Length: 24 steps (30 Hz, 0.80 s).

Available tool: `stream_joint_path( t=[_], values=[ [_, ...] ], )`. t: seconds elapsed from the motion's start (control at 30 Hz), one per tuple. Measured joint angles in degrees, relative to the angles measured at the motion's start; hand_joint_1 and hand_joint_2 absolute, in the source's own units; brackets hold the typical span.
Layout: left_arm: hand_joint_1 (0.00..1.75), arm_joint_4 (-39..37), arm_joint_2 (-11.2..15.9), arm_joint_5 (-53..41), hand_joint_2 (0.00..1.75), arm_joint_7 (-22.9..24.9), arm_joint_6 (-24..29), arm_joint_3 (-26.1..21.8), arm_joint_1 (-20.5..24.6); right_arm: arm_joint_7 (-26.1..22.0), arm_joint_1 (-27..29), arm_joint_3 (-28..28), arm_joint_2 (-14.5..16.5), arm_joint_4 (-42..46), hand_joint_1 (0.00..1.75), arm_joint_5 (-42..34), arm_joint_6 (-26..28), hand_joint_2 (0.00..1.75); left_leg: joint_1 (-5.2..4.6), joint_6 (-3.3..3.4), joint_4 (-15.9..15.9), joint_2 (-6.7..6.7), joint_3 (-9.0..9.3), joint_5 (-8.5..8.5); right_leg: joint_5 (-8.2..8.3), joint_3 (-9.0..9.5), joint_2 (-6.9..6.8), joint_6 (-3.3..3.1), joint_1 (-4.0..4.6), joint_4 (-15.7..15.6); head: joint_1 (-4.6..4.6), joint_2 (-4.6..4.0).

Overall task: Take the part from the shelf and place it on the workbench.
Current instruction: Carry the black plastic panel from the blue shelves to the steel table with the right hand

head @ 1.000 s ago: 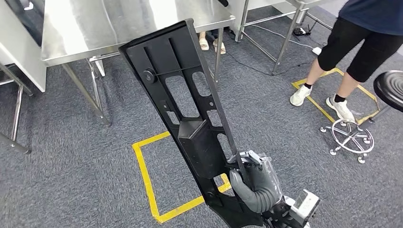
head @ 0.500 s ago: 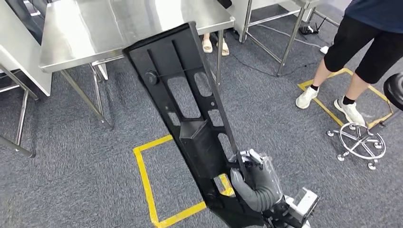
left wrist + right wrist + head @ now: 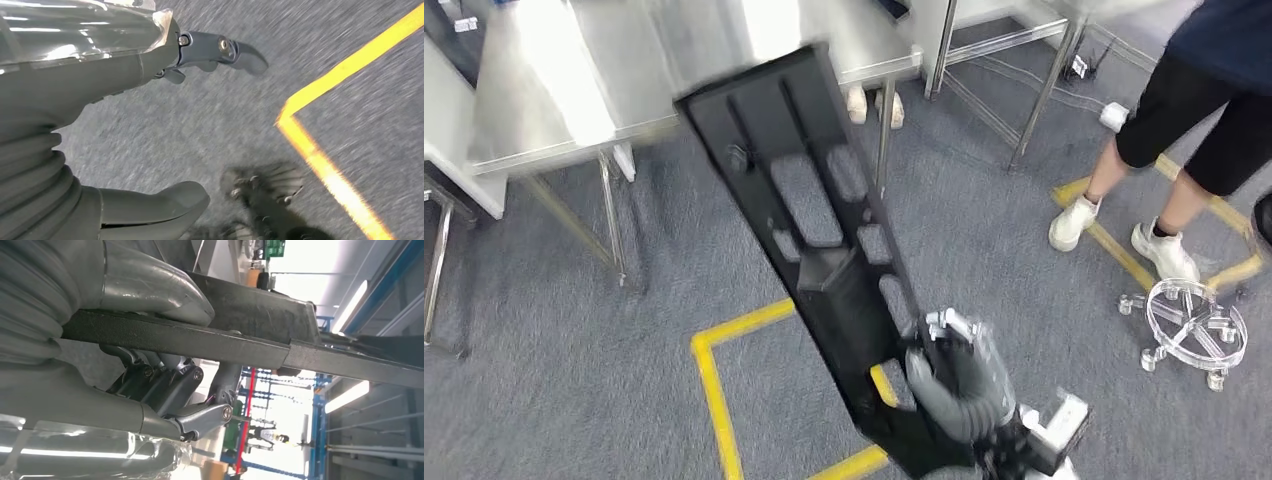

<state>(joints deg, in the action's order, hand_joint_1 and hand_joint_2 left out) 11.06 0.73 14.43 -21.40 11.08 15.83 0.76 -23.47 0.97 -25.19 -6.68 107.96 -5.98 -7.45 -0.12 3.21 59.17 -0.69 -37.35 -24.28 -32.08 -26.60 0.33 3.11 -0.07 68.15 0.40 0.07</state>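
Observation:
A long black plastic part (image 3: pixel 809 210) with several cut-outs slants up from lower right to upper left in the head view. My right hand (image 3: pixel 959 385) grips its lower end, thumb over the edge; in the right wrist view the thumb and fingers (image 3: pixel 165 385) clamp the part's dark bar (image 3: pixel 210 340). The part's upper end overlaps the front edge of the steel workbench (image 3: pixel 554 100). My left hand (image 3: pixel 75 100) hangs over the carpet, its fingers apart around nothing.
A yellow tape square (image 3: pixel 714 385) marks the grey carpet under the part. A person in dark shorts and white shoes (image 3: pixel 1164 250) stands at the right beside a stool base on castors (image 3: pixel 1192 335). More steel table legs (image 3: pixel 1044 90) stand behind.
The whole picture has shifted and blurred, so the camera is moving; the workbench and tape square slid left and down. My right hand keeps its grip on the part.

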Motion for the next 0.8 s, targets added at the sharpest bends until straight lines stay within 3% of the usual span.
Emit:
stream_joint_path(
  t=[0.03,0.1,0.17,0.2,0.23,0.27,0.3,0.33,0.37,0.4,0.47,0.5,0.53,0.57,0.6,0.67,0.7,0.73,0.8],
  values=[
    [0.00,0.0,0.0,0.0,1.75,0.0,0.0,0.0,0.0,0.0,0.0,0.0,0.0,0.0,1.75,0.0,0.0,1.75,0.16,0.09,-0.6,-0.08,1.41,-0.81,0.11,-3.24,-0.04,-0.14,-0.12,3.8,0.07,-0.01],
    [0.00,0.0,-0.1,0.0,1.75,0.0,0.0,0.0,0.0,0.0,0.1,0.0,-0.1,-0.1,1.75,0.0,0.0,1.75,0.39,0.07,-1.3,-0.40,4.33,-2.66,-2.95,-9.14,-0.05,-1.11,-0.15,7.5,0.13,-0.01],
    [0.00,0.0,-0.2,0.0,1.75,0.0,0.0,0.0,-0.1,0.0,0.2,0.0,-0.2,-0.2,1.75,0.0,0.0,1.75,0.57,-0.08,-1.8,-0.83,7.46,-4.86,-6.74,-12.93,-0.06,-1.83,-0.25,5.8,0.13,-0.01],
    [0.00,0.0,-0.3,0.0,1.75,0.0,0.0,0.0,-0.2,0.0,0.2,0.0,-0.3,-0.3,1.75,0.0,0.0,1.75,0.67,-0.19,-1.8,-1.02,9.07,-6.09,-6.94,-14.05,-0.08,-1.55,-0.33,3.3,0.16,-0.01],
    [0.00,-0.1,-0.3,0.0,1.75,0.0,0.1,0.0,-0.2,0.0,0.3,0.0,-0.3,-0.3,1.75,0.0,0.0,1.75,0.75,-0.37,-1.9,-1.17,10.45,-7.39,-4.69,-14.76,-0.19,-0.67,-0.44,-0.1,0.19,-0.01],
    [0.00,-0.1,-0.3,0.0,1.75,0.0,0.1,0.0,-0.3,0.0,0.4,0.0,-0.4,-0.5,1.75,0.0,0.0,1.75,0.73,-0.58,-1.8,-1.27,11.89,-8.77,0.09,-15.11,-0.46,0.72,-0.55,-3.5,0.24,-0.01],
    [0.00,-0.1,-0.3,0.0,1.75,0.0,0.1,0.0,-0.4,0.0,0.5,0.0,-0.5,-0.6,1.75,0.0,0.0,1.75,0.67,-0.83,-1.9,-1.34,13.03,-10.09,4.91,-15.06,-0.91,1.63,-0.58,-6.1,0.30,-0.01],
    [0.00,-0.2,-0.3,0.0,1.75,0.0,0.2,0.0,-0.4,0.0,0.7,-0.1,-0.5,-0.7,1.75,0.0,0.0,1.75,0.58,-1.18,-2.3,-1.34,14.10,-11.26,8.70,-14.59,-1.13,1.71,-0.40,-7.7,0.21,-0.01],
    [0.00,-0.2,-0.3,0.0,1.75,0.0,0.2,0.0,-0.4,0.0,0.7,-0.1,-0.6,-0.7,1.75,0.0,0.0,1.75,0.47,-1.55,-2.5,-1.26,15.18,-11.81,10.72,-13.90,-1.25,0.97,-0.36,-8.2,0.15,-0.01],
    [0.00,-0.2,-0.3,0.0,1.75,0.1,0.3,0.0,-0.2,0.0,0.6,-0.1,-0.6,-0.7,1.75,0.0,0.1,1.75,0.43,-1.91,-2.2,-1.15,15.52,-11.52,10.48,-13.03,-1.22,-0.30,-0.28,-8.2,0.08,-0.01],
    [0.00,-0.1,-0.3,0.0,1.75,0.0,0.6,0.0,0.3,-0.1,0.2,-0.1,-0.5,-0.5,1.75,0.1,0.1,1.75,0.46,-2.48,2.3,-0.70,13.74,-8.88,9.73,-11.36,-0.93,-1.99,-0.73,-8.8,-0.02,-0.01],
    [0.00,-0.1,-0.3,0.0,1.75,0.0,0.9,0.0,0.5,-0.2,0.1,-0.1,-0.4,-0.4,1.75,0.1,0.2,1.75,0.52,-2.67,5.9,-0.46,11.40,-7.68,9.29,-10.44,-0.91,-2.63,-0.83,-9.3,-0.01,-0.01],
    [0.00,-0.1,-0.4,0.0,1.75,0.0,1.1,0.0,0.5,-0.2,0.0,0.0,-0.4,-0.4,1.75,0.3,0.3,1.75,0.58,-2.86,9.4,-0.23,8.69,-7.61,8.73,-9.46,-0.92,-3.18,-0.93,-9.9,-0.03,-0.01],
    [0.00,-0.1,-0.4,0.0,1.75,0.0,1.4,0.0,0.5,-0.2,0.1,0.0,-0.4,-0.4,1.75,0.4,0.4,1.75,0.60,-3.02,12.0,-0.05,6.10,-8.95,8.10,-8.40,-0.96,-3.58,-0.86,-10.4,-0.04,-0.01],
    [0.00,-0.1,-0.5,0.0,1.75,0.0,1.6,0.0,0.4,-0.2,0.1,-0.1,-0.4,-0.5,1.75,0.6,0.6,1.75,0.62,-3.13,13.5,0.06,3.91,-11.47,7.42,-7.38,-1.00,-3.82,-0.81,-10.7,-0.02,-0.01],
    [0.00,-0.1,-0.5,0.0,1.75,-0.1,1.9,0.0,0.2,-0.1,0.1,-0.1,-0.4,-0.5,1.75,1.1,1.1,1.75,0.65,-3.17,13.3,0.25,0.74,-16.77,5.81,-5.23,-1.16,-3.81,-0.76,-11.0,-0.07,-0.01],
    [0.00,-0.1,-0.5,0.0,1.75,-0.1,2.1,0.0,0.1,0.0,0.1,-0.1,-0.4,-0.5,1.75,1.2,1.2,1.75,0.65,-3.03,11.7,0.44,-0.09,-17.22,4.89,-4.06,-1.39,-3.75,-0.71,-11.0,-0.07,-0.01],
    [0.00,-0.1,-0.5,0.0,1.75,-0.1,2.2,0.0,0.1,0.1,0.1,-0.2,-0.4,-0.6,1.75,1.4,1.4,1.75,0.63,-2.82,9.2,0.81,-0.54,-15.75,3.94,-2.86,-1.74,-3.67,-0.65,-11.0,-0.09,-0.01],
    [0.00,-0.2,-0.5,0.0,1.75,-0.1,2.4,0.0,0.1,0.2,0.0,-0.3,-0.4,-0.7,1.75,1.5,1.5,1.75,0.22,-1.74,3.5,3.09,-0.64,-7.30,2.13,-0.97,-2.55,-3.38,-0.31,-11.0,0.03,-0.01]
  ],
)
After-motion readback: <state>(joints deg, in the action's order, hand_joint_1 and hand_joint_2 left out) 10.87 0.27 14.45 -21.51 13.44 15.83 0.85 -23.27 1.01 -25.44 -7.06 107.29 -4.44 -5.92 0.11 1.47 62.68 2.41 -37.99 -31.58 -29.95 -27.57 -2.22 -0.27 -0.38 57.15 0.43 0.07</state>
